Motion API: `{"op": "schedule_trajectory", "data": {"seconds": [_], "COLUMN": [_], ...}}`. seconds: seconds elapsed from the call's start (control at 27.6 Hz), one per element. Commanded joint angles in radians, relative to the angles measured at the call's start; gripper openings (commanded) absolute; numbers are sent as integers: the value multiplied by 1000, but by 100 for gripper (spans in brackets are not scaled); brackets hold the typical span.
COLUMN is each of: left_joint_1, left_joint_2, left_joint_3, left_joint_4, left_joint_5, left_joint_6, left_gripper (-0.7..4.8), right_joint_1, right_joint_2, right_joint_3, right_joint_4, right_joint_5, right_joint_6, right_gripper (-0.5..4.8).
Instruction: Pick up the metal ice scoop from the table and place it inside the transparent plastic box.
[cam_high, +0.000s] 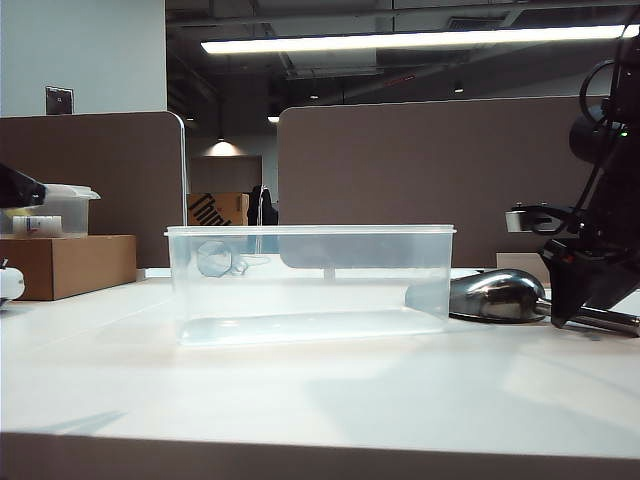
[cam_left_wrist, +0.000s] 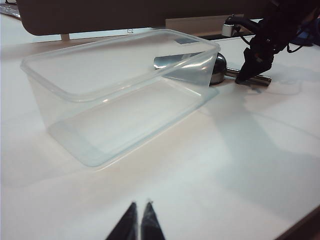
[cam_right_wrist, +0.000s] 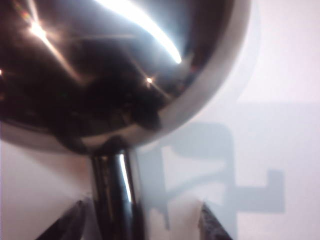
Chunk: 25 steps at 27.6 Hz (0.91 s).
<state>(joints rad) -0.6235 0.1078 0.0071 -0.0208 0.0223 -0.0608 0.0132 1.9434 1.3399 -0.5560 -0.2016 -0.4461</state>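
**Scoop waits on the table, right gripper over its handle**

The metal ice scoop (cam_high: 500, 295) lies on the table (cam_high: 300, 390), just beside the end of the transparent plastic box (cam_high: 310, 285). It is not in the box yet. Its bowl points at the box and its handle sticks out the other way.

The right gripper (cam_right_wrist: 142, 220) is low over the handle. Its fingers are spread, one on each side of the handle, and they do not pinch it yet. The left gripper (cam_left_wrist: 139, 222) is far from the scoop, near the other side of the box. Its fingers are pressed together and hold nothing.

The scoop looks hard, shiny and slippery, and maybe a bit heavy at the bowl. The straight handle is the best place to grab, close to the bowl so it does not tip.

The box wall is tall, so the scoop must go up and over the rim. The box looks light and could slide if bumped. A brown cardboard box (cam_high: 65, 265) with a small lidded tub (cam_high: 60, 210) on it sits well apart.
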Motion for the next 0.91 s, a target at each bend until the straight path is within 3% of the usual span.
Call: {"op": "schedule_trajectory", "data": {"seconds": [0.04,0.43,0.91], "left_joint_1": [0,0,0], "left_joint_2": [6,6,6], "left_joint_3": [0,0,0], "left_joint_4": [7,6,7], "left_joint_5": [0,0,0], "left_joint_6": [0,0,0], "left_gripper": [21,21,21], "right_joint_1": [16,39,37], "right_joint_2": [16,17,-24], "right_joint_3": [-3,-3,-2], "right_joint_4": [-17,-10,3], "right_joint_5": [2,5,24], "right_joint_6": [1,1,53], "right_gripper": [225,-7,-6]}}
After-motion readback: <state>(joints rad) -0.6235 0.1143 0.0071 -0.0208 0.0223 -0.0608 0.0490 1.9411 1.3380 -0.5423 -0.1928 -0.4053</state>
